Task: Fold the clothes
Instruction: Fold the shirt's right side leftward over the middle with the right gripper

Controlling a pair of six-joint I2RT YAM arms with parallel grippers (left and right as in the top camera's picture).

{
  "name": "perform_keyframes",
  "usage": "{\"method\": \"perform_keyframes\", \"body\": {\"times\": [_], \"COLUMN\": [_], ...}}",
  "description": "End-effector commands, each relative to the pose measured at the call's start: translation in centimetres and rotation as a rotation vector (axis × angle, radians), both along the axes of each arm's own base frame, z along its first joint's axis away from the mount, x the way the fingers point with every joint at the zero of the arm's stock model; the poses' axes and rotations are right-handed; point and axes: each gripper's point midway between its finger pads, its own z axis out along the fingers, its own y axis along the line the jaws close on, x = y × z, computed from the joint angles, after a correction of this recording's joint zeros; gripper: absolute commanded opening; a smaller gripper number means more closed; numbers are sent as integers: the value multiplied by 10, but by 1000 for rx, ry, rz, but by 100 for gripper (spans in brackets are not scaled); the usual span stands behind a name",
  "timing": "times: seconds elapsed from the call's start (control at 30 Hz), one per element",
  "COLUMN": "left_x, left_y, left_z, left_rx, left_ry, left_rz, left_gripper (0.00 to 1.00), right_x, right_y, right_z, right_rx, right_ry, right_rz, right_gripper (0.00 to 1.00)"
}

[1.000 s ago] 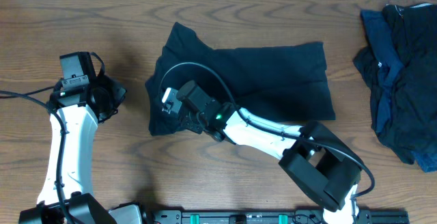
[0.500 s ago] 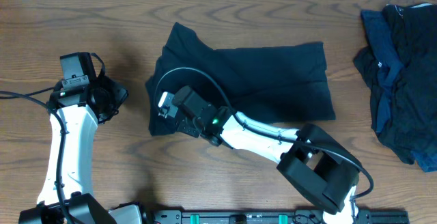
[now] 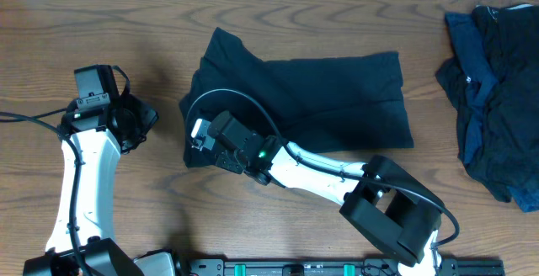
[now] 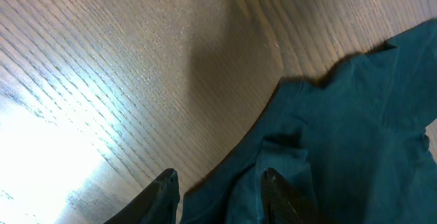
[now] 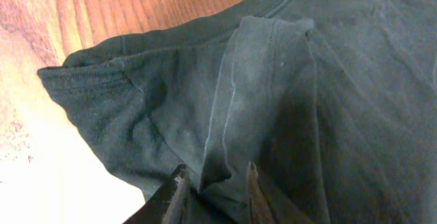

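Overhead: T-shirt (image 3: 337, 91) lies flat mid-table (image 3: 101, 23), clothes heap (image 3: 493, 91) at the far right edge, right gripper (image 5: 215, 183) at the shirt's lower-left corner. The right wrist cam shows its jaws: narrow, astride a raised fabric fold; clamped or not, can't tell. Left wrist cam: left gripper (image 4: 218, 183) partly spread, empty, near the shirt's left edge.

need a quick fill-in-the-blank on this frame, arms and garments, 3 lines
1. The right gripper is at a corner of the dark T-shirt, with a fold of fabric ___ its fingers.
2. The left gripper, beside the T-shirt over the table, holds ___.
3. The pile of other clothes lies at the table's ___ edge in the overhead view.

Missing words: between; nothing; right.
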Motion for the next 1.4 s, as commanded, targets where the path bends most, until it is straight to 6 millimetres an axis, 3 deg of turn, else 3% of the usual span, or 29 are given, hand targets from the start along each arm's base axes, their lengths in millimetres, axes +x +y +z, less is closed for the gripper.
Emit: {"method": "perform_keyframes", "body": {"times": [0.0, 0.43, 0.87, 1.03, 1.2, 1.27, 1.37], "left_x": [-2, -2, -3, -3, -3, -3, -3], "left_y": [1, 1, 1, 1, 1, 1, 1], "left_z": [0, 0, -1, -1, -1, -1, -1], "left_rx": [2, 2, 1, 1, 1, 1, 1], "left_ry": [3, 3, 7, 7, 7, 7, 8], "left_rz": [3, 3, 2, 2, 2, 2, 2], "left_gripper": [41, 41, 41, 41, 41, 41, 41], "right_x": [2, 8, 11, 10, 10, 10, 10], "right_y": [2, 1, 0, 0, 0, 0, 0], "right_z": [-7, -12, -18, -19, -19, -19, -18], "right_rx": [-7, -8, -7, -11, -11, -11, -10], "right_ry": [1, -6, -4, -2, -2, -2, -3], "right_rz": [-17, -49, -58, -56, -56, -56, -57], "right_gripper": [24, 26, 14, 16, 23, 21, 9]}}
